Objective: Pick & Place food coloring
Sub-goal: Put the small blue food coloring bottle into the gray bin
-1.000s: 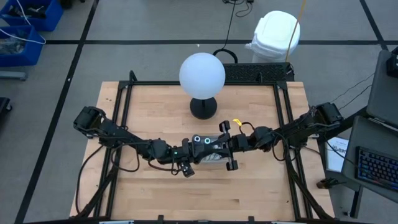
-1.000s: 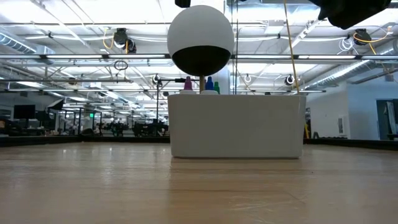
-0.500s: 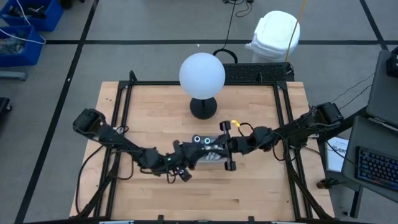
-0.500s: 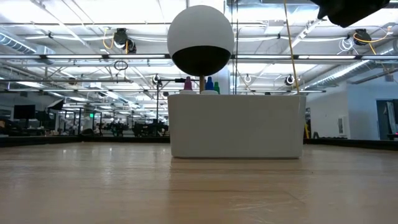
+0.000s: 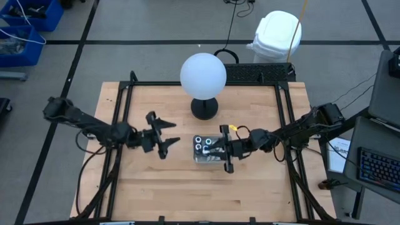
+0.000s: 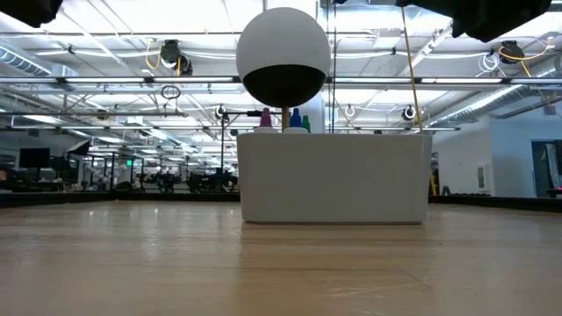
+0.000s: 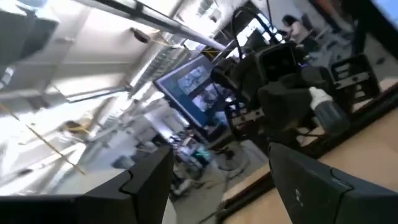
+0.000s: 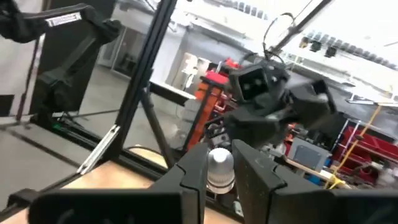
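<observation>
In the high view my left gripper [image 5: 164, 134] is in the left-centre of the frame, above bare table [image 5: 156, 187], with its two fingers spread apart and nothing between them. It is well apart from the tray [image 5: 208, 150], which lies in the centre of the frame.

My right gripper [image 5: 223, 148] is at the right edge of the tray. In the right wrist view my two fingers [image 8: 186, 177] are clamped on one small bottle [image 8: 220, 169] with a white top; it stands upright between them in the lower centre of that frame.

Inside the tray I count four dark round bottles [image 5: 202, 144] with pale tops, two by two in its left part. More small bottles are perhaps there too, but my right gripper hides that part and I cannot count them.

In the low view, three coloured tips [image 6: 294, 117] show above the tray wall in the upper centre: one pink, one blue, one green.

One white globe [image 5: 203, 74] on a black base stands above the tray in the high view, apart from it.
</observation>
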